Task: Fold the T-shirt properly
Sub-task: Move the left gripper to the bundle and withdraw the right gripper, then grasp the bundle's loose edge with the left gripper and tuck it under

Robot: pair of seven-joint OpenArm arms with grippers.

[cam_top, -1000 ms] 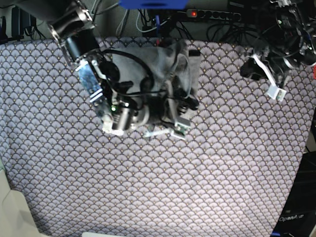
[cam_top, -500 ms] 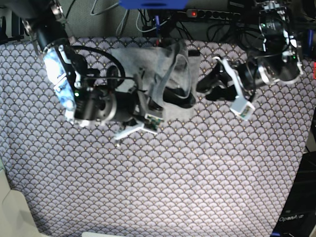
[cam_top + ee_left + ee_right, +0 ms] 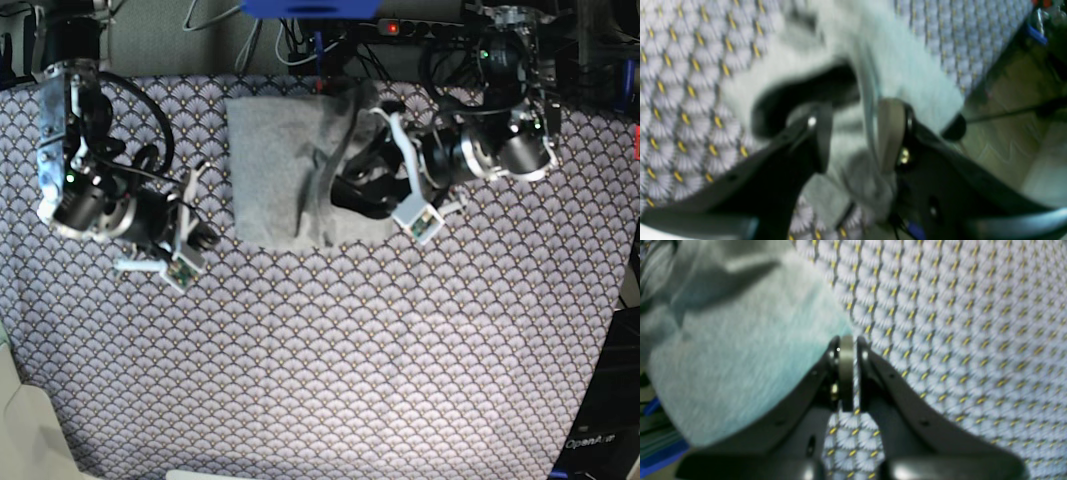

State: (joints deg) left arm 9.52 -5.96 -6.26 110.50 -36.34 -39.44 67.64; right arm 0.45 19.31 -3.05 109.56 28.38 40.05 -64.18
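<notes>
- Purple-grey fan-scale patterned tablecloth [image 3: 330, 350] covers my whole work surface, with cables and a power strip behind its far edge.
- My left gripper [image 3: 853, 133] stands spread, its fingers [image 3: 888, 133] empty in the air, well above the cloth beside the dark neckline.
- My right gripper [image 3: 846, 373] is pressed together on nothing, over bare tablecloth just beside the shirt's edge.
- I see the light heather-grey knit T-shirt [image 3: 280, 165] lying partly folded near the far edge, rumpled on the left gripper's side.
</notes>
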